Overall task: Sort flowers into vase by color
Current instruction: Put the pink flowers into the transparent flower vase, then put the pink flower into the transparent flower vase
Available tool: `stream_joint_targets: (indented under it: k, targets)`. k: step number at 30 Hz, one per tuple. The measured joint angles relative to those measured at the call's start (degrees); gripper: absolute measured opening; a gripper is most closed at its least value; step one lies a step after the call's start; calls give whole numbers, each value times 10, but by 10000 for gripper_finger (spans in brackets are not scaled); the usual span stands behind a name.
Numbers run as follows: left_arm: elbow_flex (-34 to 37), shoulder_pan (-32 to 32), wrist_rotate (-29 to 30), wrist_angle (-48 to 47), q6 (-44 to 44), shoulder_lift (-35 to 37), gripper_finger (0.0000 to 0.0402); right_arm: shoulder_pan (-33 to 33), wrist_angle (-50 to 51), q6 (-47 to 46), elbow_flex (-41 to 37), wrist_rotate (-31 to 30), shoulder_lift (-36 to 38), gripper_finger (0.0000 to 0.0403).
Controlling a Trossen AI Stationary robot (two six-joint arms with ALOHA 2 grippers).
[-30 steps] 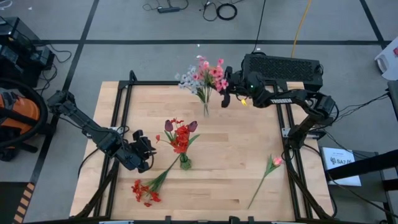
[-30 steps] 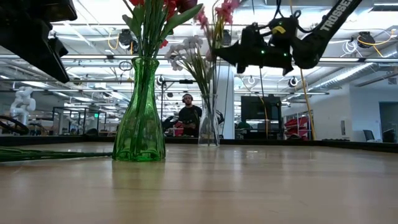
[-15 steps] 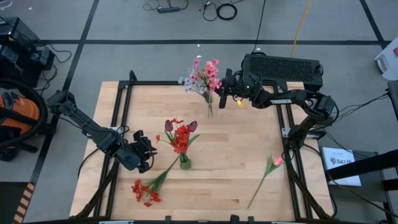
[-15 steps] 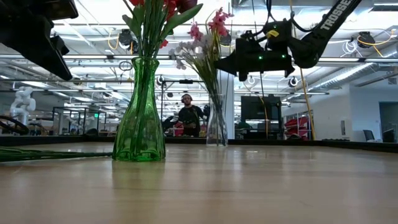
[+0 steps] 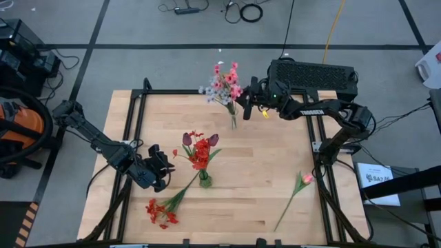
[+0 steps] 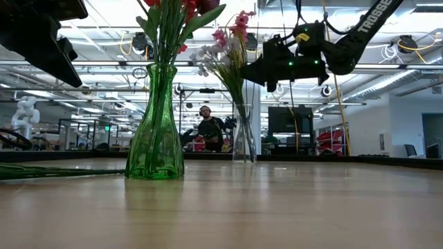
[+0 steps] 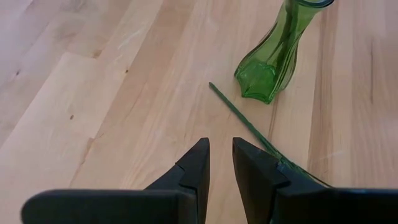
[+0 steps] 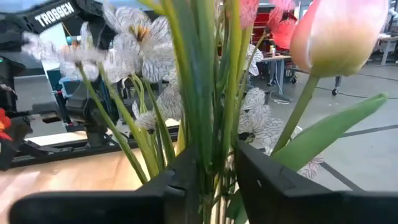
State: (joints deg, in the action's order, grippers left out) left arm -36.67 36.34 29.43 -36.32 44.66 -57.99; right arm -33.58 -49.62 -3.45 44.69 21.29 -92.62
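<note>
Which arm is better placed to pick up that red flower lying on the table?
Left, I'd guess. Its tool hovers open right beside the red flower, whose stem lies just ahead of its fingers. The right tool is busy far off, letting go of the stems in the clear vase.

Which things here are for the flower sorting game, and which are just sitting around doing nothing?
For the job:
- green vase with red flowers
- clear vase with pink and white flowers, right gripper beside them
- red flower and pink tulip lying on the table
- left gripper

Just lying about:
- cables on the floor
- black box behind the table
</note>
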Motion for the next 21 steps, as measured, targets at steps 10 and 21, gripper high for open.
stream_joint_targets:
  k: [10, 21]
  targets:
    - [0, 0, 0, 0, 0, 0, 75, 0, 157, 27, 0, -1, 93, 142]
    - [0, 0, 0, -1, 0, 0, 75, 19, 412, 58, 0, -97, 246, 156]
